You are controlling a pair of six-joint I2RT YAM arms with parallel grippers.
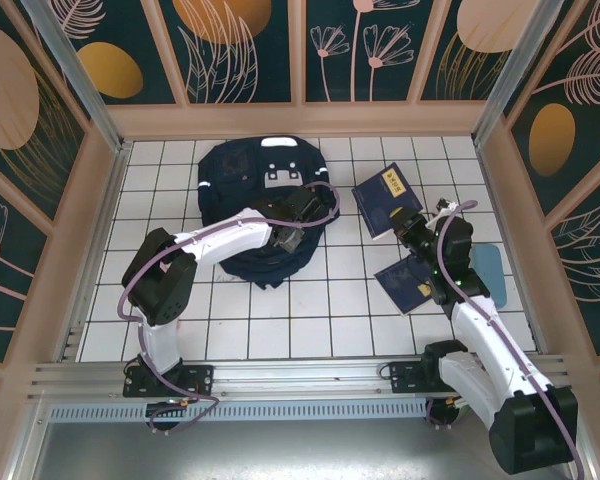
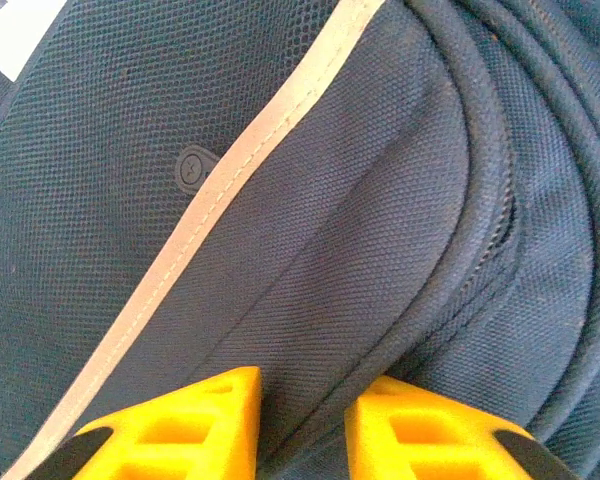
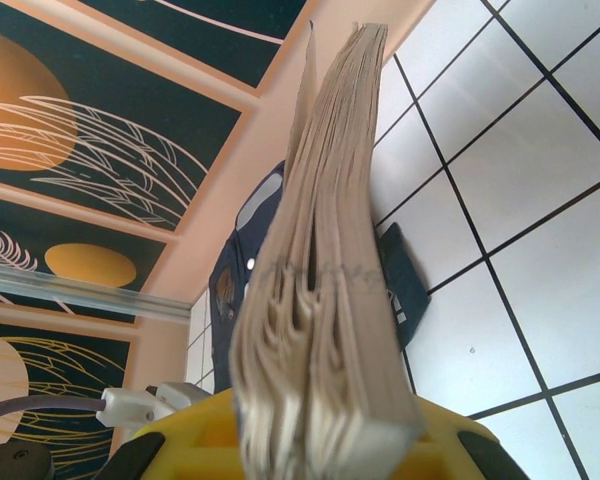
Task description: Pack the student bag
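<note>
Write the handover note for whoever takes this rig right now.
Left pincer: down on the student bag, fingers either side of a fabric fold; grip not certain.
Right pincer: shut on a book, to the right of the bag.
Second navy book: lies flat close by.
Done: nothing visibly packed.
Left: probably get the bag open, then put both books in.

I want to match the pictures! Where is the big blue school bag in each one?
Top external: the student bag lies at the upper middle of the white tiled table.
Left wrist: very close up, its white stripe slanting, just above the left pincer.
Right wrist: small, left of centre, behind the book.
Shared landmark: the tiled table, in the top and right wrist views.
</note>
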